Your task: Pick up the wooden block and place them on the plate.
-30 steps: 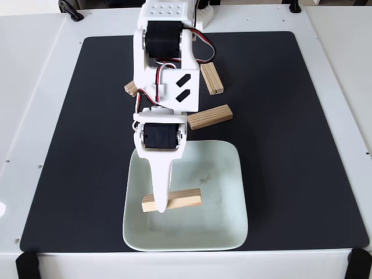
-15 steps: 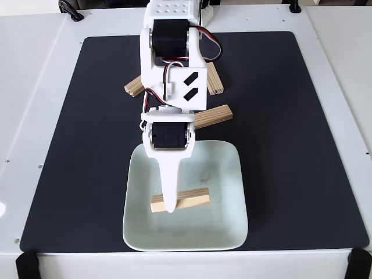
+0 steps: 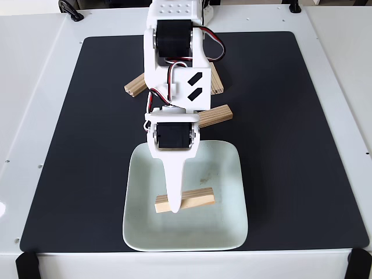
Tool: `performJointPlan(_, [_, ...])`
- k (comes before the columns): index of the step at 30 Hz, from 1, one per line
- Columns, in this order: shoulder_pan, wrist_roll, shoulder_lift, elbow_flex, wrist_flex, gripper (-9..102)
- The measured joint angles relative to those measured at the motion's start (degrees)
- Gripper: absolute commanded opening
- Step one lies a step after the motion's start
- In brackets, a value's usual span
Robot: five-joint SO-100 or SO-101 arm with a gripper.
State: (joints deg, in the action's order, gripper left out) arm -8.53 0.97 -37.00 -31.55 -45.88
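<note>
Rightward drifts the wooden block (image 3: 185, 201) over the plate (image 3: 224, 232), fingers (image 3: 174, 208) clamped on it near its left end. Three more blocks (image 3: 134, 86) lie on the black mat (image 3: 290, 116) behind the arm.

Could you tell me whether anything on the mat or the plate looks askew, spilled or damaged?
Nothing stands out. One wooden block lies over the plate at the gripper; three more blocks lie loosely at different angles on the black mat, partly hidden by the arm. A faint smudge marks the plate's middle.
</note>
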Motion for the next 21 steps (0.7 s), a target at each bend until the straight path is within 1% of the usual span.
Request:
performJointPlan(6, [0.0, 0.0, 0.0, 0.0, 0.0, 29])
performJointPlan(8, [0.0, 0.0, 0.0, 0.0, 0.0, 34])
performJointPlan(10, [0.0, 0.0, 0.0, 0.0, 0.0, 36])
performJointPlan(14, [0.0, 0.0, 0.0, 0.0, 0.0, 36])
performJointPlan(16, [0.0, 0.0, 0.0, 0.0, 0.0, 31])
performJointPlan(18, [0.0, 0.0, 0.0, 0.0, 0.0, 22])
performJointPlan(21, [0.0, 0.0, 0.0, 0.0, 0.0, 4])
